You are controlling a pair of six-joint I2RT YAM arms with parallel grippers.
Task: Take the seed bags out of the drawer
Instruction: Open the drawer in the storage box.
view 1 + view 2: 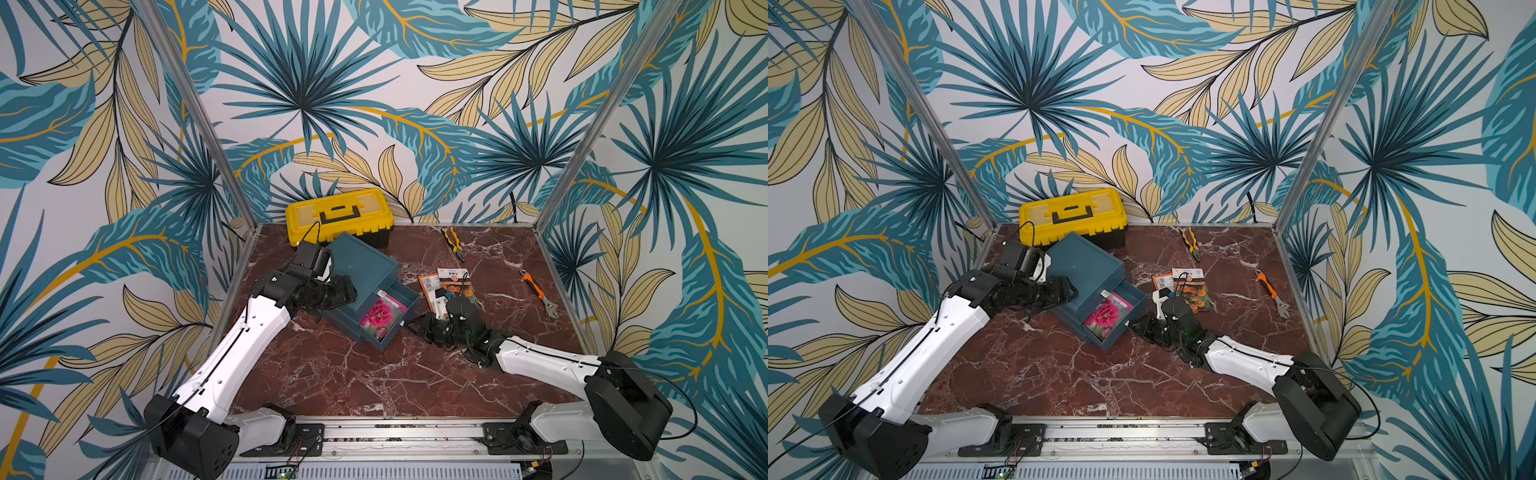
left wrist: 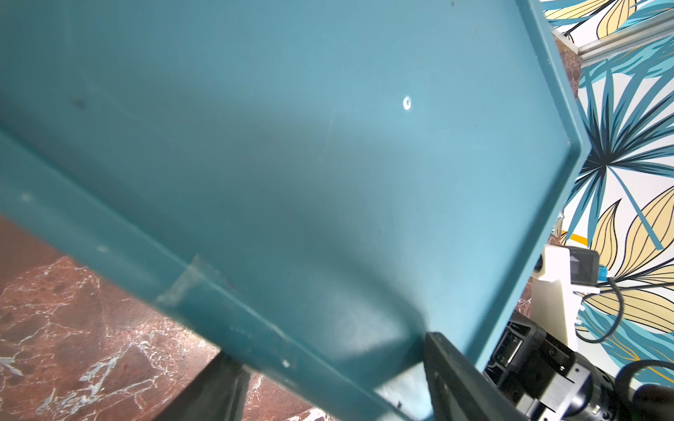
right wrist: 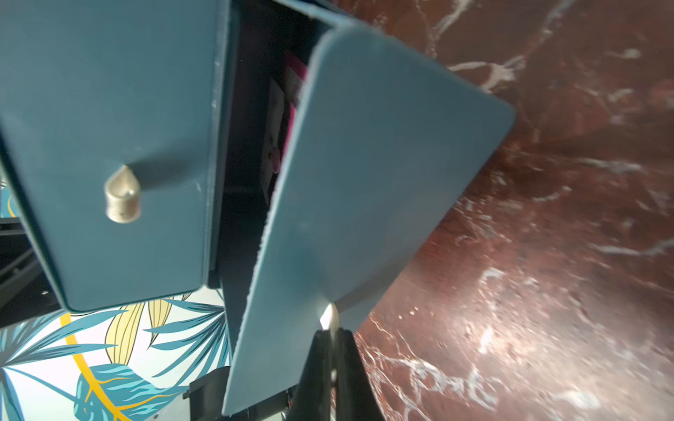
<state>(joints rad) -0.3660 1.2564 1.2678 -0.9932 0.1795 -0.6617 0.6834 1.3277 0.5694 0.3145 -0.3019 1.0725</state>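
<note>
Your teal cabinet (image 1: 357, 266) has its lower drawer (image 1: 410, 302) standing out toward 5 o'clock. One magenta seed bag (image 1: 380, 316) lies flat inside, glossy, with the pink flower photo facing up. Two orange seed bags (image 1: 456, 287) lie on the table at 3 o'clock from the drawer. Your right gripper (image 3: 330, 330) is pinched tight on the drawer's knob (image 3: 329, 316). Your left gripper (image 1: 341, 293) straddles the cabinet's top edge, jaws apart.

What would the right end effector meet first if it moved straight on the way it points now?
The drawer front. The right end effector is shut on its knob and points at that panel, so nothing else lies between them.
</note>
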